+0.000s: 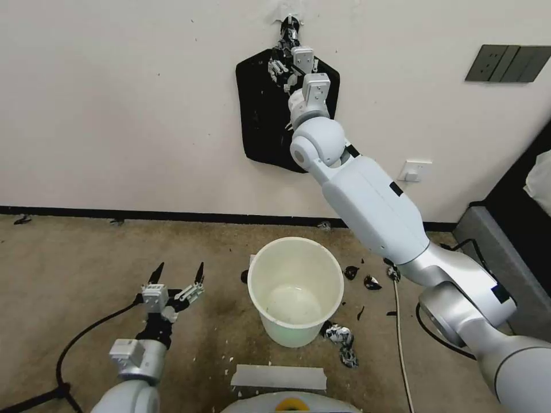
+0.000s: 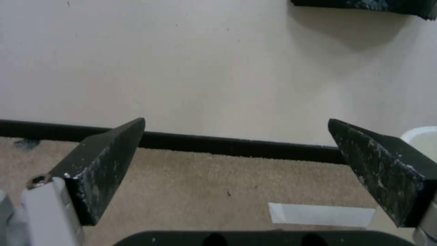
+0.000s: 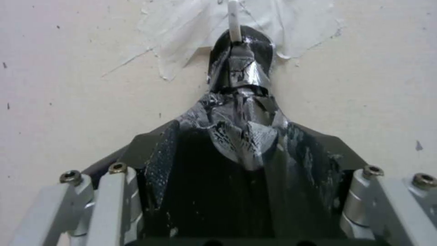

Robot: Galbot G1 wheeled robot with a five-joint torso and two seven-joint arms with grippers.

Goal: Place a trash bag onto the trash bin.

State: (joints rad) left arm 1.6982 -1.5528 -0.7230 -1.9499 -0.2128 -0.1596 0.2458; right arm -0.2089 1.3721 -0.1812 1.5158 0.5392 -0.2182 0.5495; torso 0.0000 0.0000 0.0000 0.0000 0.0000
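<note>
Right now the right arm is stretched up to the wall (image 1: 115, 115), its gripper (image 1: 285, 60) pressed against the top of the black bundle (image 1: 258, 115) of bags hanging there. From the right wrist, the two dark fingers (image 3: 159, 171) stand apart, one either side of the crinkled, silvery neck of plastic (image 3: 243, 136) just ahead of them. That neck runs up from the fingers to a white hook (image 3: 233, 20) set in a patch of torn tape (image 3: 191, 30). Whether the fingertips actually pinch any plastic, I cannot tell; the tips are lost against the black sheet. No single bag can be told apart from the bundle.

Down low, the left gripper (image 1: 177, 274) hangs over the carpet (image 1: 69, 258), fingers spread wide with nothing between them. The bin (image 1: 295, 289) stands upright just to that gripper's right, open mouth up, and well below the raised right gripper. From the left wrist, the bin's rim (image 2: 421, 135) peeks in beyond one finger (image 2: 382, 171), with a strip of white tape (image 2: 321, 215) on the floor ahead. Torn black scraps (image 1: 341, 338) lie against the bin's base and more (image 1: 361, 276) lie beside it under the right arm.
</note>
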